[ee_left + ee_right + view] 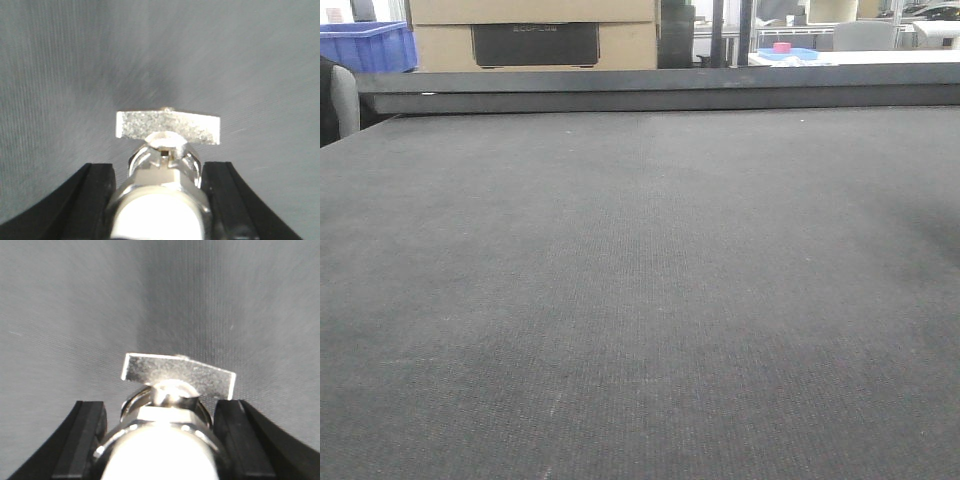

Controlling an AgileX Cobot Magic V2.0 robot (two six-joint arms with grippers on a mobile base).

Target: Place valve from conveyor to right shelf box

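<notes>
While over conveyor, valve between left fingers

- My front camera sits low over the conveyor and looks along the belt to its far rail.
- My left wrist camera looks down on the conveyor from close by, past the left gripper and the valve it clasps.
- My right wrist camera is set the same way, behind the right gripper and its own valve.
- All three views share only the belt's woven surface.
</notes>
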